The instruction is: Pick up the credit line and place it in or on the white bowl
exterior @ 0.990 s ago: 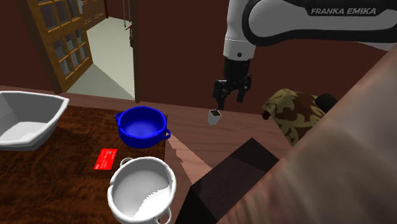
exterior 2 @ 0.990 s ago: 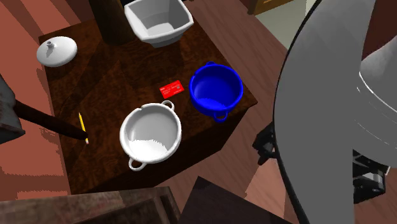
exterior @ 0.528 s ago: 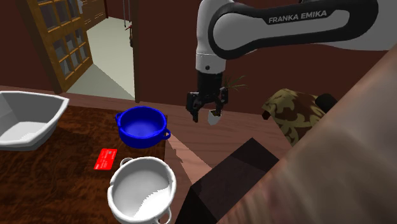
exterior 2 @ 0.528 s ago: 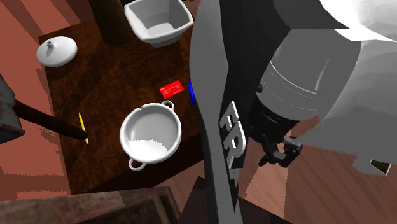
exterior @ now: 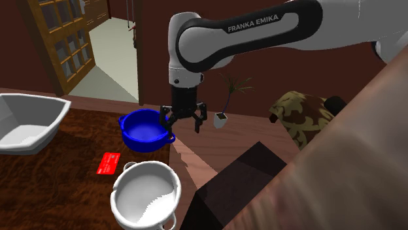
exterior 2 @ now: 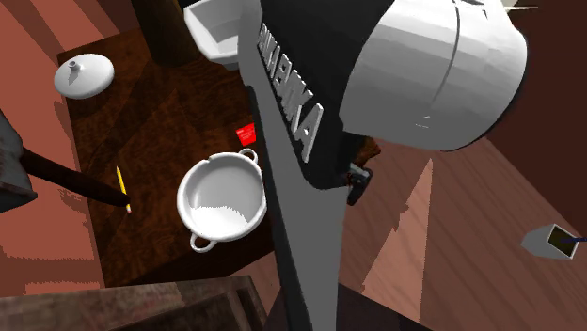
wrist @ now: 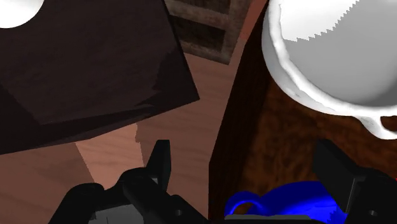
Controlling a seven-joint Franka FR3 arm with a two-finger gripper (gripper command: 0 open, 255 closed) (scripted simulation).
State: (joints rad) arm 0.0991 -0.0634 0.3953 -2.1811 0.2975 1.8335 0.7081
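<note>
Pincer [exterior: 182,121], apart and empty, has swung over to the blue pot [exterior: 145,128], so I am nearer the red card [exterior: 109,163] on the bench [exterior: 39,176].

Table [exterior: 55,196]: dark brown wood with a mottled grain and little sheen. Floor [exterior: 203,140]: smooth reddish-brown wooden planks. White bowl [exterior: 145,196]: plain, smooth and matt; its material cannot be told. Blue pot [exterior: 145,127]: smooth, with a glossy, enamel-like shine. Red card [exterior: 110,163]: thin and flat, matt, with small pale print. Square basin [exterior: 26,121]: smooth, pale grey-white, matt. Arm [exterior: 248,32]: smooth hard shell, glossy white over dark joints. Gripper [exterior: 182,124]: black and matt. Stand [exterior: 242,183]: smooth dark brown faces with a faint sheen. Cushion [exterior: 304,114]: cloth-like, printed in brown and tan. Door [exterior: 62,39]: brown wooden lattice.
</note>
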